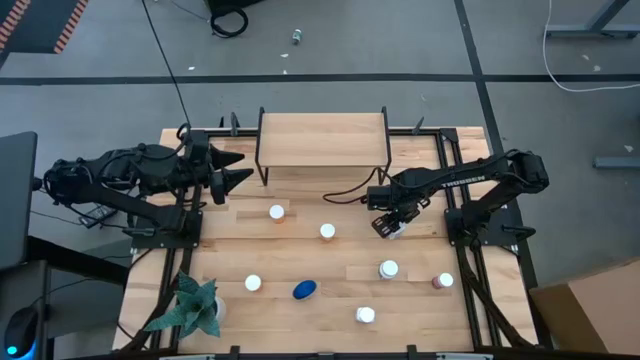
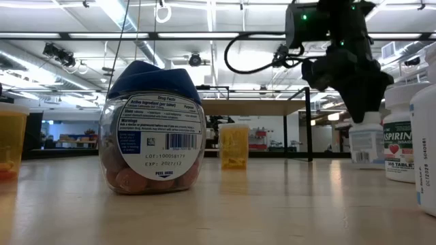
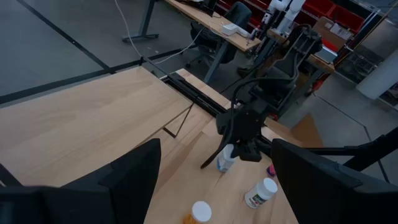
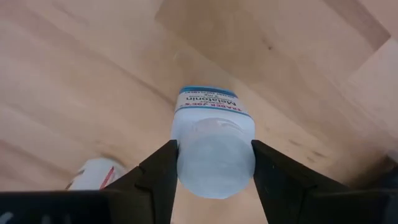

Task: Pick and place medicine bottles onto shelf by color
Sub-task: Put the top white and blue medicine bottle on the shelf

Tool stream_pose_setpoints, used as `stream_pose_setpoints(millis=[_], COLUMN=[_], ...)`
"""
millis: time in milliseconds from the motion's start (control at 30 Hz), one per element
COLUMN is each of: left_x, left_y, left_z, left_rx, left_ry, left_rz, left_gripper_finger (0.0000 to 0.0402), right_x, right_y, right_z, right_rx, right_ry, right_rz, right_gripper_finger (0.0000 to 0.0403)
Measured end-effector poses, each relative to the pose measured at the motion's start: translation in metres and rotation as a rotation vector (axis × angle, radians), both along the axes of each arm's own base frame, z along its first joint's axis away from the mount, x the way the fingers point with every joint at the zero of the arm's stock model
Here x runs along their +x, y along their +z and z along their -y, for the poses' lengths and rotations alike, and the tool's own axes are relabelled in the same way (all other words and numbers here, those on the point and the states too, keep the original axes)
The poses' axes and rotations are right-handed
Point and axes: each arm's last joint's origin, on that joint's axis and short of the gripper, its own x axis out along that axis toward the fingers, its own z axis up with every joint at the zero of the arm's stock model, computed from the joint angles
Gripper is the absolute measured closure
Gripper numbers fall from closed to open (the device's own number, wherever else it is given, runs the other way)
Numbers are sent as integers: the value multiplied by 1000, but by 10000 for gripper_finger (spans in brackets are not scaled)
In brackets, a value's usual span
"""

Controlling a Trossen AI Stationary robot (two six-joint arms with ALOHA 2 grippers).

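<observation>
The right gripper is sitting down over a white melatonin bottle over the table's right half, in front of the shelf — its two fingers are pressing against the cap from either side, so it is pinching the bottle rather than hanging spread above it. The bottle is being held upright just off the table, its long axis running vertically, in line with the gripper coming down from above. What the coming move is turning on, I judge, is this: the shelf is lying behind the held bottle, towards the table's far edge and a little to the left — so the carry should be going up first, then back over the top board. The left gripper is waiting with its fingers spread near the shelf's left end, holding nothing; it is nearer the shelf, but the right arm is the one on the bottle. Other bottles are standing well apart on the table.
</observation>
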Motion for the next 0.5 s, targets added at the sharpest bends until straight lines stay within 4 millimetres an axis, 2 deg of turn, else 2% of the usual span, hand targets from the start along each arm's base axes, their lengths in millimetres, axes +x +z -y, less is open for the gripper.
stream_pose_setpoints(millis=[133, 367, 500], left_x=[0, 0, 0], left_y=[0, 0, 0], left_z=[0, 0, 0], left_rx=[0, 0, 0], left_ry=[0, 0, 0], left_rz=[0, 1, 1], left_gripper_finger=[92, 92, 92], right_x=[9, 20, 17], right_y=[30, 114, 152], right_z=[0, 7, 20], right_rx=[-10, -64, -109], right_ry=[30, 41, 23], right_rz=[41, 198, 292], right_gripper_finger=[217, 217, 217])
